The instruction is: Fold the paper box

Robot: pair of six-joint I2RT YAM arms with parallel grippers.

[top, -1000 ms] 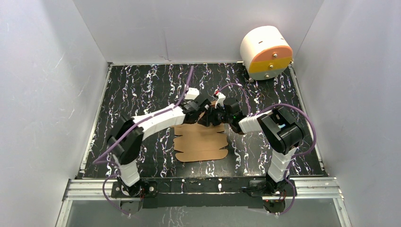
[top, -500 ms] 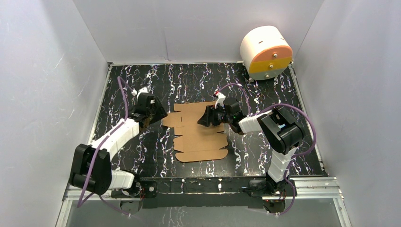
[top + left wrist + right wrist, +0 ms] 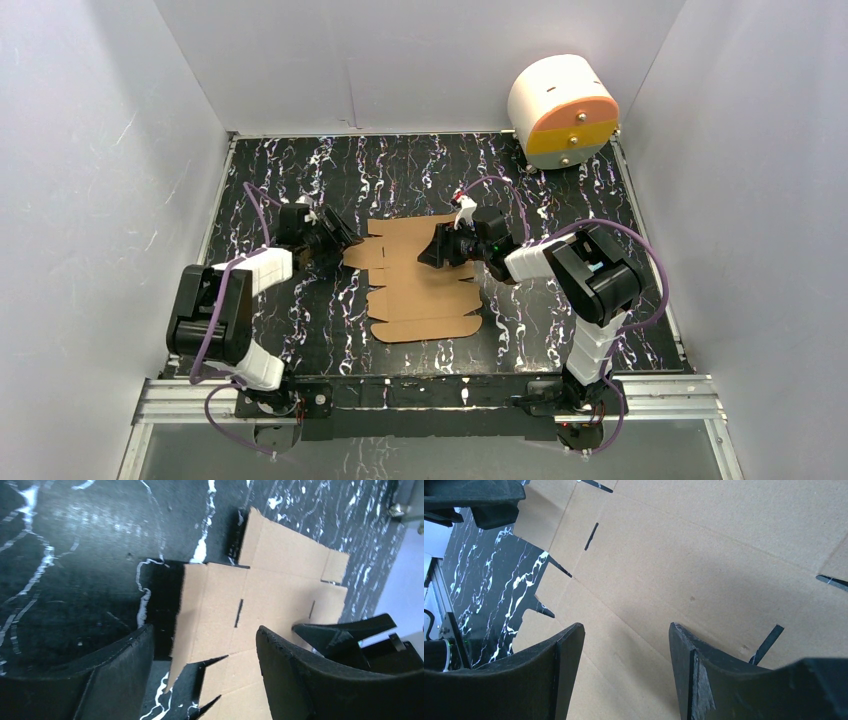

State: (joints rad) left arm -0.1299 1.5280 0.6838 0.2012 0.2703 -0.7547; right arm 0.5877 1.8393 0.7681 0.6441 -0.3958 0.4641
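The paper box point(image 3: 420, 285) is a flat die-cut brown cardboard sheet lying on the black marbled table point(image 3: 300, 180). My left gripper point(image 3: 338, 243) sits low at the sheet's left edge, open. In the left wrist view the cardboard point(image 3: 280, 580) edge lies below and between the spread fingers point(image 3: 115, 675), with nothing pinched by the left gripper point(image 3: 205, 637). My right gripper point(image 3: 432, 250) hovers over the sheet's far right part, open. Its wrist view shows bare cardboard point(image 3: 704, 555) under the right gripper point(image 3: 626, 630).
A white cylinder with an orange-and-yellow face point(image 3: 562, 108) stands at the back right corner. White walls point(image 3: 100, 200) close in three sides. A metal rail point(image 3: 430, 395) runs along the near edge by the arm bases.
My left gripper let go near the sheet's far edge, opened and swung left to the sheet's left edge. The sheet's far part now lies flat. The right arm has not moved.
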